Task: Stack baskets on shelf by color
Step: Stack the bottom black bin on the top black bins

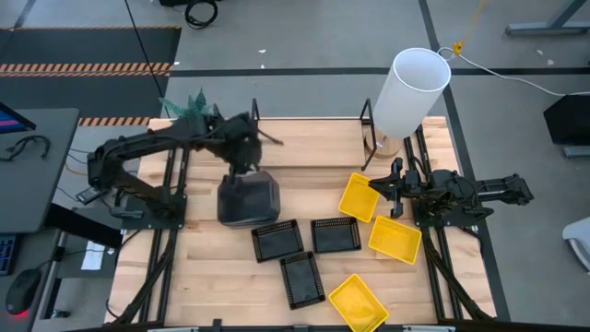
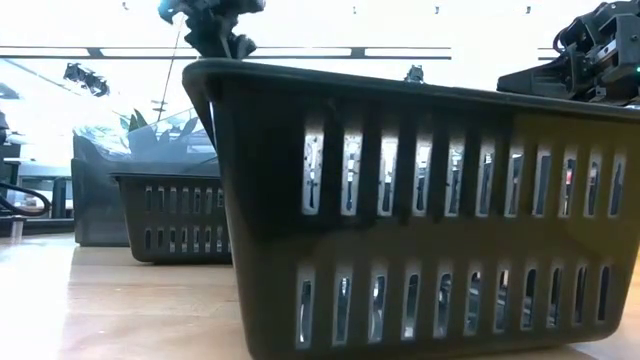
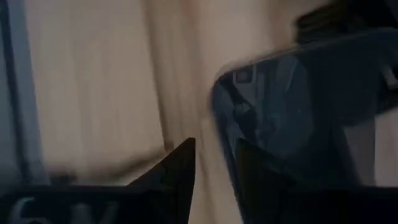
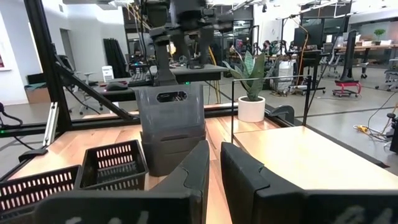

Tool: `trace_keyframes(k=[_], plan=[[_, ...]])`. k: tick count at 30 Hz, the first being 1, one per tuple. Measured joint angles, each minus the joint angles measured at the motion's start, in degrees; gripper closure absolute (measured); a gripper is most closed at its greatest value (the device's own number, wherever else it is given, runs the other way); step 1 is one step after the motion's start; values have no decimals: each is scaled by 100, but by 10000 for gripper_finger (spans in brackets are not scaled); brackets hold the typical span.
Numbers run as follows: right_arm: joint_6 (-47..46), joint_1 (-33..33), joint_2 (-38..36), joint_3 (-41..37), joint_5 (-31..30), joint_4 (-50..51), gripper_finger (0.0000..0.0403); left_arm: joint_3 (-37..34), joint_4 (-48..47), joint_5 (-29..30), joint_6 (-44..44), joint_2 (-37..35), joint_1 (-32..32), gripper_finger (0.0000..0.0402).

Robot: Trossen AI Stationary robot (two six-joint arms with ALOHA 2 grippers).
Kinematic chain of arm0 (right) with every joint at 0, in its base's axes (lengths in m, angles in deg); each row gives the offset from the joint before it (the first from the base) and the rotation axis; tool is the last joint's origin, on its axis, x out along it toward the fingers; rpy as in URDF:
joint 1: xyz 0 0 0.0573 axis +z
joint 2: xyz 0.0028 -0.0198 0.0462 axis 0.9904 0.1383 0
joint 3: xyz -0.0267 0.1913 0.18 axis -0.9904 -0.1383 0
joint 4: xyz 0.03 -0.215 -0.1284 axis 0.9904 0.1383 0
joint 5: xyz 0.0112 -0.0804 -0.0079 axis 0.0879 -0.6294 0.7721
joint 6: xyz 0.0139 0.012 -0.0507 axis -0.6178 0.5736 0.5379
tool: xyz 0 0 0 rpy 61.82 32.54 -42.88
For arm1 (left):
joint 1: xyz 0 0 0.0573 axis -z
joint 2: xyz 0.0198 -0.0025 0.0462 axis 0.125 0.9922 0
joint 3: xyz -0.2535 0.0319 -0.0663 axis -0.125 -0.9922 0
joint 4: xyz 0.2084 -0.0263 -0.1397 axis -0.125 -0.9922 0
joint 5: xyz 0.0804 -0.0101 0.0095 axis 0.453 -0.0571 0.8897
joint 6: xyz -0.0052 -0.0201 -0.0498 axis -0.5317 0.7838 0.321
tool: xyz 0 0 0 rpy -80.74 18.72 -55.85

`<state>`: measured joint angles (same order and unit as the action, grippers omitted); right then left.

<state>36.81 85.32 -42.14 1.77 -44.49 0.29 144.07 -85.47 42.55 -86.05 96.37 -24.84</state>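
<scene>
The left pincer point(image 1: 242, 159) was held directly above the grey baskets point(image 1: 247, 199), just over the far rim of the stack, with its fingers point(image 3: 177, 174) parted and nothing gripped. The grey stack stood on the tabletop point(image 1: 212, 267) left of centre; in the right wrist view one grey basket point(image 4: 170, 109) was seen nested high in those below. Three black mesh baskets point(image 1: 277, 241) lay near the centre, and three yellow baskets point(image 1: 395, 238) lay to the right. The right pincer point(image 1: 383, 192) waited beside the yellow baskets, fingers nearly together, empty.
</scene>
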Motion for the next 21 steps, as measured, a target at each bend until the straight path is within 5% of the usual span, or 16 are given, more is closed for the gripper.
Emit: trace_keyframes(k=[6,15,21], plan=[[0,0,0,0,0,0,357,-10,-463,-5,1394,155,-447,259],[0,0,0,0,0,0,357,-10,-522,-188,1571,178,-235,175],[0,0,0,-1,0,0,357,-628,78,-33,1511,168,-7,166]])
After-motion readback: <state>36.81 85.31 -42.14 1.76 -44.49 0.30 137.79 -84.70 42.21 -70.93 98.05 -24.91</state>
